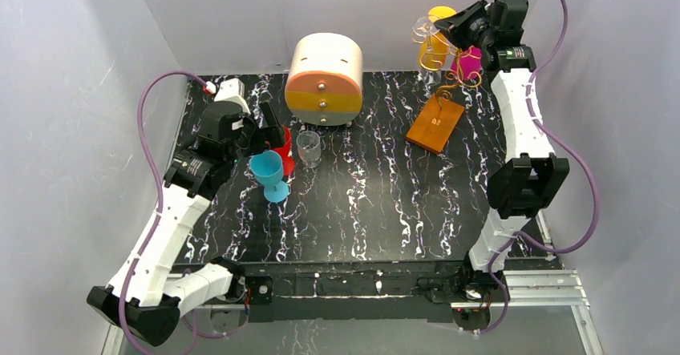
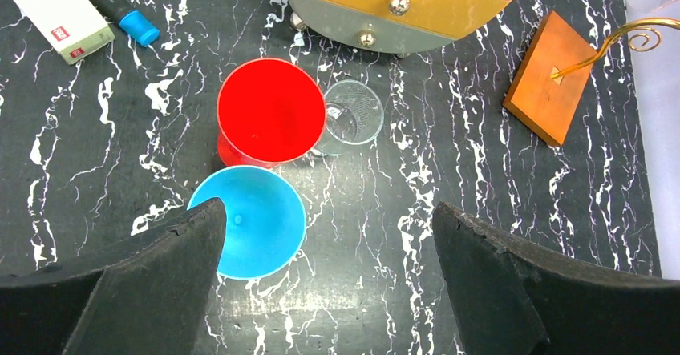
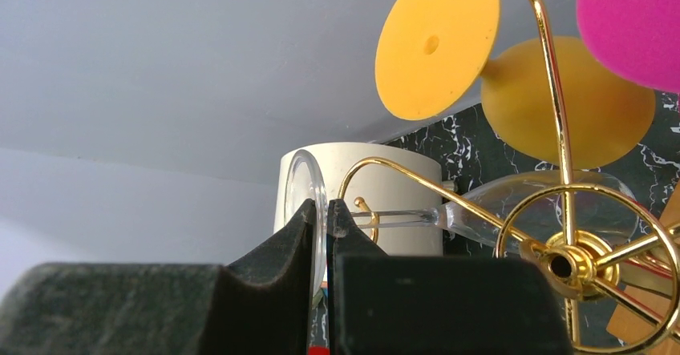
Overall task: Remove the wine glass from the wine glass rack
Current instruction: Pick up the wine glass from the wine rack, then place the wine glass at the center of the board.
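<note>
Right wrist view: hung on the wine glass rack (image 3: 561, 267) at lower right, the wine glass (image 3: 481, 203) is pinched by its foot in the right end effector (image 3: 321, 211), so a release is judged next.

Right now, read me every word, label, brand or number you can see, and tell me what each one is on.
No text here can be read.
On the white box, in the left wrist view: small red labels with pale marks, too small to read.
On the drawer box and the wine glass rack: no writing shows.
</note>
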Tool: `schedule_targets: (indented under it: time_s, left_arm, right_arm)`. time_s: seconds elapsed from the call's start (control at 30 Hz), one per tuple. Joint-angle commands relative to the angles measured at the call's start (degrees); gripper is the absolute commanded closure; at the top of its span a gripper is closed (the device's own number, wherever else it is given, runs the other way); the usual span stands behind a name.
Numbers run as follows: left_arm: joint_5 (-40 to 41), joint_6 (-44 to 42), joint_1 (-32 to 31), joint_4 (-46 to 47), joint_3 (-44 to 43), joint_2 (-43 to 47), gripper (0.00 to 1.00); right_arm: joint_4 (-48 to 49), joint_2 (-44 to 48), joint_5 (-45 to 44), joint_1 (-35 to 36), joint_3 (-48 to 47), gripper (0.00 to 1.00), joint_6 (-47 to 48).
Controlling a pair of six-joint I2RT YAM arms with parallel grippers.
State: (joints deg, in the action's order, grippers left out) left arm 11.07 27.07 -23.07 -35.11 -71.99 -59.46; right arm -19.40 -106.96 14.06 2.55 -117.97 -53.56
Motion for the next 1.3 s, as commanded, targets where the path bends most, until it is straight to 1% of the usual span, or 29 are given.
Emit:
schedule_targets:
  time_s: [0.0, 0.27, 0.6, 0.77, 1.03, 1.27]
  left_arm:
    - [-0.75, -0.33, 0.17, -1.27, -2.06, 0.76, 0.02]
    - [-1.06, -0.53, 0.21, -1.21, -1.97, 1.46, 0.02]
    - [-3.09, -0.72, 0.21, -1.16, -2.25, 1.45, 0.02]
    - [-4.96, -0.79, 0.17, -0.85, -2.82, 1.13, 0.02]
    - [-10.89, -0.38, 0.15, 1.27, -3.5, 0.44, 0.02]
    - [-19.5, -0.11, 0.22, 3.83, -4.92, -1.53, 0.02]
  right_arm:
    - [3.78, 4.57, 1.8, -0.43, 1.32, 0.99, 0.78]
    - [5.3, 8.1, 4.09, -0.44, 6.66, 0.99, 0.95]
    - [4.23, 7.42, 12.38, -0.52, 6.08, 0.99, 2.36]
    - [3.34, 6.6, 18.83, -0.48, 4.74, 0.99, 3.97]
    - [3.07, 7.88, 27.6, -0.07, 6.19, 0.99, 6.73]
    - [1.3, 9.53, 32.66, 1.71, 6.84, 0.99, 11.51]
